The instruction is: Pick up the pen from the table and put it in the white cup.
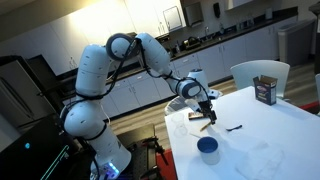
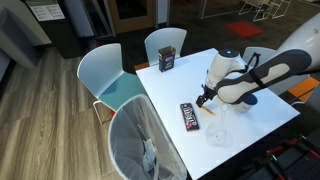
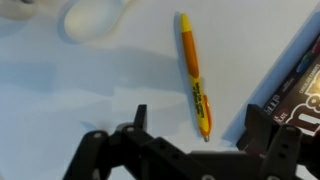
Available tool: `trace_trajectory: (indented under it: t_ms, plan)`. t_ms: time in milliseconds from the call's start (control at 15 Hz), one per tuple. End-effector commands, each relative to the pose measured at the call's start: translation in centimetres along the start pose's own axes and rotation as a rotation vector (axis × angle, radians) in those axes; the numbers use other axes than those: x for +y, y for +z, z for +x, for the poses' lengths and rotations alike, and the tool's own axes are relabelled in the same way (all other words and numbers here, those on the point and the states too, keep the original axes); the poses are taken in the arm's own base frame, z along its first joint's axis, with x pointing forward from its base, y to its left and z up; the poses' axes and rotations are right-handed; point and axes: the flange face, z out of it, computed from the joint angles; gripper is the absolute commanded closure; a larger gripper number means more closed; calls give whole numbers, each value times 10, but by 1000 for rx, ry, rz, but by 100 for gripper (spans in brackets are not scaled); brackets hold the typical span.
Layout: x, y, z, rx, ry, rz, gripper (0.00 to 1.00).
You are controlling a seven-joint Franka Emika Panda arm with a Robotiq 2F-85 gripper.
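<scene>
Hovering low over the white tabletop (image 1: 270, 140), the jaws stand open and hold nothing; the wrist view shows a dark finger on either side with the pen's near end between them. The pen (image 3: 195, 88), yellow-orange with printing along its barrel, lies flat on the tabletop. In the wrist view it runs from the far side towards the near side, and its near tip reaches into the gap between the jaws without touching either. In both exterior views the pen (image 1: 203, 126) (image 2: 211, 110) lies just below the arm's wrist.

The white cup (image 1: 208, 152) stands upright on the tabletop, nearer the camera than the pen and apart from it; from above its inside reads blue. In the wrist view the white cup (image 3: 72, 25) sits far left, only partly in frame.

A dark wrapped bar (image 2: 189, 117) lies flat beside the pen. A thin black utensil (image 1: 235, 128) lies to the right. A brown box (image 1: 265, 90) stands at the far edge, well apart.
</scene>
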Motion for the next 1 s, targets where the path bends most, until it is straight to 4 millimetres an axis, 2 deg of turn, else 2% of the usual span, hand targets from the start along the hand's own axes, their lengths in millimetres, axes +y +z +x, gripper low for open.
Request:
trace_trajectory:
  t_ms: [0, 133, 200, 533, 867, 933]
  plan:
    - [-4, 12, 11, 6, 18, -27, 0]
    - [-4, 19, 14, 1, 22, -33, 0]
    - [-4, 22, 15, 1, 25, -36, 19]
    - [-3, 30, 19, -6, 47, -42, 58]
    - [-8, 23, 22, 11, 64, -41, 95]
    - [-8, 19, 21, 16, 75, -43, 99]
